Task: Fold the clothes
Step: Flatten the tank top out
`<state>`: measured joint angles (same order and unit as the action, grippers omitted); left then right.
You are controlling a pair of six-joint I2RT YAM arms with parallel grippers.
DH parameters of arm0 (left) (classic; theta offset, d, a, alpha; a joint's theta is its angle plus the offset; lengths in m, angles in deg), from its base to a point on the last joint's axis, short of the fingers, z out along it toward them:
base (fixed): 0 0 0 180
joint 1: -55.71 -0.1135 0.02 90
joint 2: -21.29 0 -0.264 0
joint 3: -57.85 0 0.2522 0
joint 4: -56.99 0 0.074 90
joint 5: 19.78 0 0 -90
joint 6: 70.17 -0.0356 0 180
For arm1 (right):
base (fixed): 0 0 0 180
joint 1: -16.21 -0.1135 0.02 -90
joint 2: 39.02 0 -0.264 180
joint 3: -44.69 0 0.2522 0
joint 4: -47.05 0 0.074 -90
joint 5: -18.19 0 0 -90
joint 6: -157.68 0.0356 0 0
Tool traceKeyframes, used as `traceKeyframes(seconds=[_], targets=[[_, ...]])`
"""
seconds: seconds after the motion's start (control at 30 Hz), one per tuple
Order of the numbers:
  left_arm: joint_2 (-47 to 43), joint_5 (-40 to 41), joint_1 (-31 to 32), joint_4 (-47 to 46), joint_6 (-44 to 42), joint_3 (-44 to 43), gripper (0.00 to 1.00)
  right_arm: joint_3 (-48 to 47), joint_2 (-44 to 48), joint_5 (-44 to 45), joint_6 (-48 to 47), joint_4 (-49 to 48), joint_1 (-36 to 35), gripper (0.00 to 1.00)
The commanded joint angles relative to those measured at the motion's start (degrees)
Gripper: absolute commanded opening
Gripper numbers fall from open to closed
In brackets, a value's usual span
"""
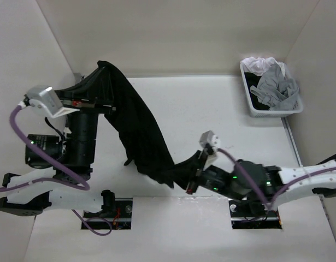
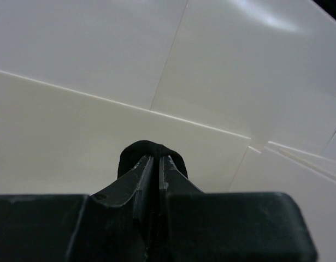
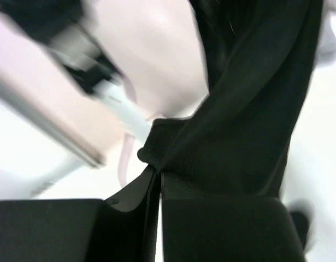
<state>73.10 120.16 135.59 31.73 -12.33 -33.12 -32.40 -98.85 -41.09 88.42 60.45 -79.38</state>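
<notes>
Our left end effector [image 2: 155, 159] is pinched narrow, with a small rounded bulge of the black T-shirt [image 1: 140, 128] poking over its tips. Our right end effector [image 3: 156, 173] is closed tight on a folded edge of the same shirt, so that's two grips on one shirt. Only the overhead view gives us the whole picture: soft thin cloth draped in a slanted band between the arms, high on the left and low toward the near edge of the white desk [image 1: 211, 109]. One white basket [image 1: 272, 113] in the far right corner holds crumpled grey and white garments [image 1: 274, 82].
</notes>
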Motion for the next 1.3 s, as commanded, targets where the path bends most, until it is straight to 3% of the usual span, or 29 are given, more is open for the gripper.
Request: traceKeyframes(seconds=[0.0, 0.13, 0.2, 0.3, 0.4, 0.5, 0.63, 0.73, 0.87, 0.93, 1.0, 1.07, 1.13, 1.2, 1.27], targets=[[0.13, -1.41, 1.99, -2.55, -3.78, -5.40, 0.02, -8.19, 3.93, 5.21, -4.99, 7.30, -5.07, 0.03], [2.41, -2.38, 4.27, -2.55, -6.77, -9.44, 0.02, -11.99, 5.78, 7.69, -9.74, 6.43, -9.39, 0.03], [3.64, -2.56, 3.93, -2.55, -7.74, -9.98, 0.03, -9.72, 7.18, 7.08, -9.14, 5.55, -4.50, 0.04], [5.31, -1.94, 0.51, -2.55, -7.57, -6.83, 0.03, -2.53, 8.68, -0.71, -2.39, 5.02, 7.43, 0.04], [7.42, -1.68, -6.50, -2.46, -2.75, 0.54, 0.04, 5.21, 7.90, -12.75, 5.70, 2.57, 21.76, 0.04], [11.63, -2.99, -16.69, -0.88, 7.25, 9.51, 0.04, 12.86, 4.74, -21.21, 9.93, -3.57, 33.72, 0.04], [21.37, -12.29, -32.86, 3.24, 23.42, 13.41, 0.05, 17.71, -4.21, -29.21, 12.66, -11.31, 48.32, 0.06], [32.52, -20.46, -43.50, 7.37, 31.44, 5.53, 0.05, 14.75, -14.31, -34.66, 12.84, -16.15, 57.98, 0.06], [51.76, -26.63, -52.05, 19.48, 36.20, -18.09, 0.08, 0.79, -31.18, -39.41, 13.72, -16.35, 68.90, 0.07], [59.42, -27.69, -53.81, 25.72, 36.12, -29.35, 0.21, -6.86, -38.31, -40.82, 14.68, -13.45, 71.98, 0.14], [63.49, -27.70, -54.69, 30.13, 35.94, -35.53, 0.41, -12.06, -42.54, -40.48, 15.04, -9.50, 73.66, 0.30], [62.28, -27.35, -54.79, 31.12, 36.47, -33.29, 0.50, -12.78, -43.17, -39.52, 14.78, -7.99, 74.01, 0.40], [57.46, -26.21, -54.52, 28.76, 38.22, -24.44, 0.50, -10.34, -41.60, -37.32, 14.78, -8.51, 73.75, 0.46], [50.97, -24.54, -54.08, 25.07, 40.85, -12.24, 0.49, -6.56, -39.06, -35.56, 14.60, -9.22, 73.49, 0.47], [44.11, -21.91, -53.73, 23.74, 45.15, -0.37, 0.47, -2.17, -35.72, -34.50, 14.51, -10.53, 71.65, 0.40]])
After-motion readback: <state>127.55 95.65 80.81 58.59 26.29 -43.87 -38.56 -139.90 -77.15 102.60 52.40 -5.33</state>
